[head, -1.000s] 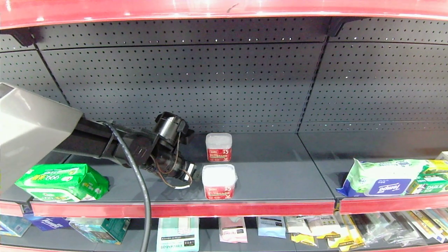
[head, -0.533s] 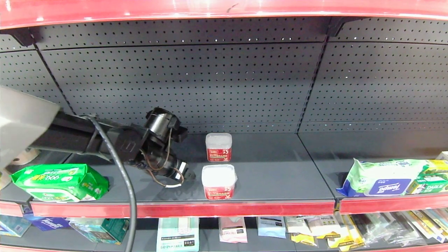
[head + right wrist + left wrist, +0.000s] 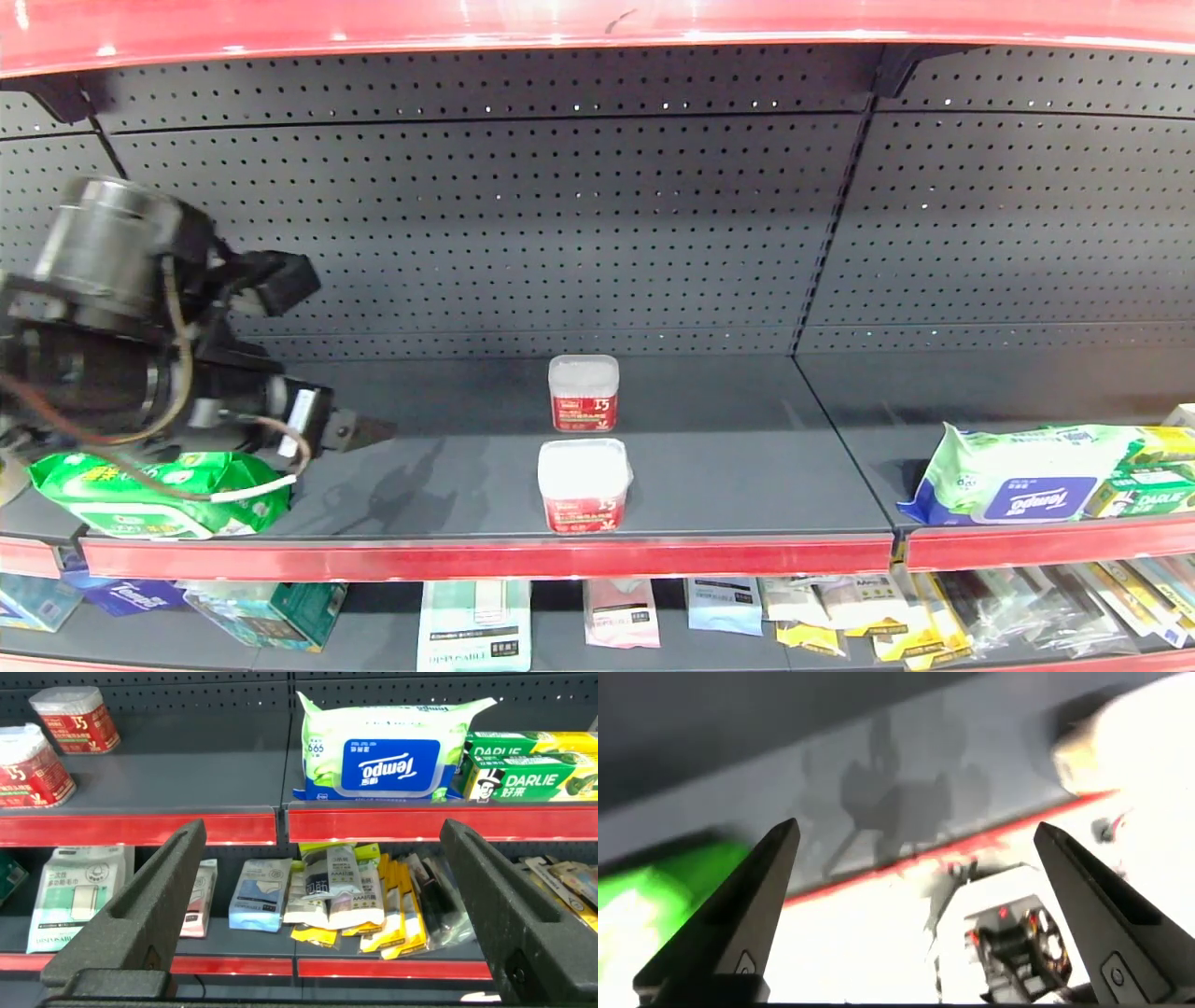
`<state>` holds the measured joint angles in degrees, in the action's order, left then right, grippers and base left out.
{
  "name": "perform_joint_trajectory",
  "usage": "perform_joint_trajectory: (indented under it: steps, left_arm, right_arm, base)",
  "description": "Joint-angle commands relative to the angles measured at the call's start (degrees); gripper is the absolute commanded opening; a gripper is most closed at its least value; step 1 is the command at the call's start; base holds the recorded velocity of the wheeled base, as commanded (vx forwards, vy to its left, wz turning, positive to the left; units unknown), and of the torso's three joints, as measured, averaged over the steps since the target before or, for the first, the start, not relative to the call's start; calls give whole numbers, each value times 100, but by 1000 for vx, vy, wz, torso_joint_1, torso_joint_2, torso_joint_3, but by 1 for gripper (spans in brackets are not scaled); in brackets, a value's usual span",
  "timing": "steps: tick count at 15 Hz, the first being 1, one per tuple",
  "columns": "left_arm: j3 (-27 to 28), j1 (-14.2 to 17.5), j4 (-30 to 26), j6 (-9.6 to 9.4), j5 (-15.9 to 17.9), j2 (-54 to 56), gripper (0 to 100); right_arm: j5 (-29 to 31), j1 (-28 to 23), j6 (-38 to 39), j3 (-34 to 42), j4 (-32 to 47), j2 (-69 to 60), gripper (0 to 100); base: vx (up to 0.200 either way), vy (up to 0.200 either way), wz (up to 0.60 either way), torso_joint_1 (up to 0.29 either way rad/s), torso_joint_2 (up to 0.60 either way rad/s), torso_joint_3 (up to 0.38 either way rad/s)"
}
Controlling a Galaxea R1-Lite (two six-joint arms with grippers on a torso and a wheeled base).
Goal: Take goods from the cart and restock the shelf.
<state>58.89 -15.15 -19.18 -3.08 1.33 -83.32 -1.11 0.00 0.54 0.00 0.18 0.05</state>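
As L gripper gapes, tub on shelf

The left arm comes in at the left end of the shelf, with its wrist raised above the shelf's board. A round metal motor housing sits on top of the wrist, and thin brown and white cables loop beneath it. The left gripper points mostly down, at a slant, and hovers well above the board, touching nothing. Its two dark, tapered fingers are spread wide with nothing between them. The right gripper faces the shelf from in front, about level with its red front edge. Its dark fingers are likewise spread wide and empty.
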Motion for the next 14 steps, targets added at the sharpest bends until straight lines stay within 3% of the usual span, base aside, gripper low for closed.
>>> perform_joint_trajectory:
  steps: [1,4,8,9,10,11,13,14]
  left_arm:
    - [-1530,100,-324,-26,122,3208,100]
    - [-2752,-14,-288,-219,131,4957,100]
    - [-4008,-5,-78,-175,52,6689,100]
    - [-4764,4,-78,-131,-10,7831,100]
    - [-4975,-172,256,247,-27,8042,100]
    - [-5063,-190,476,475,-71,8104,100]
    - [-5116,-181,564,642,-1100,8104,100]
    - [-5142,-190,582,607,-1697,8130,100]
  right_arm:
    - [-3,0,-10,0,-1,4,100]
    - [-3,0,-1,0,-1,4,100]
    - [-3,0,-1,0,-1,4,100]
    - [-3,0,-1,0,-1,4,100]
    - [-3,0,-10,0,-1,4,100]
    - [-3,0,-1,0,-1,-5,100]
    - [-3,0,-1,0,-1,4,100]
    - [-3,0,-1,0,-1,-5,100]
  base:
    - [0,0,0,0,0,0]
    - [0,0,0,0,0,0]
    - [0,0,0,0,0,0]
    - [0,0,0,0,0,0]
    - [0,0,0,0,0,0]
    - [0,0,0,0,0,0]
    - [0,0,0,0,0,0]
    - [0,0,0,0,0,0]
